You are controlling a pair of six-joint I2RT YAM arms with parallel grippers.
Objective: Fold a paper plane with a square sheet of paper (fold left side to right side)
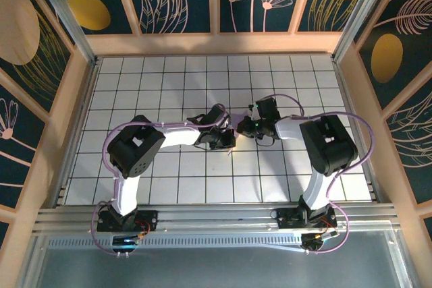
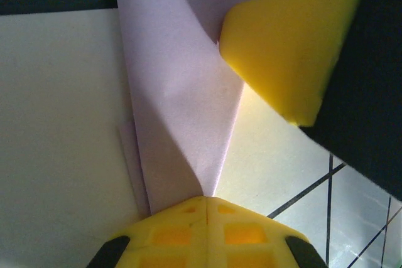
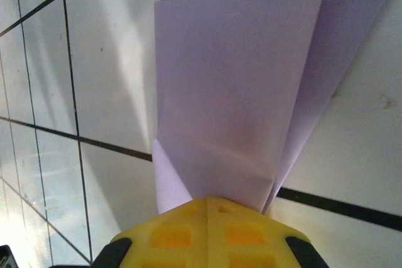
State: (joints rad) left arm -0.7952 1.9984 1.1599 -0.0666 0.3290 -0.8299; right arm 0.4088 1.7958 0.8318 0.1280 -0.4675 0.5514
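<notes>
At the middle of the white grid table (image 1: pixel 169 180), between my two wrists: the paper plane (image 2: pixel 182 92), a plain lavender sheet folded into overlapping layers. In the left wrist view it tapers to a narrow tip that ends in my left gripper (image 2: pixel 207 208), which is closed tight on that tip. A thin under-layer shows along the plane's left edge. In the right wrist view the paper is broader, with stepped flaps and a faint cross crease just ahead of my right gripper (image 3: pixel 207 208), which is likewise clamped on it.
</notes>
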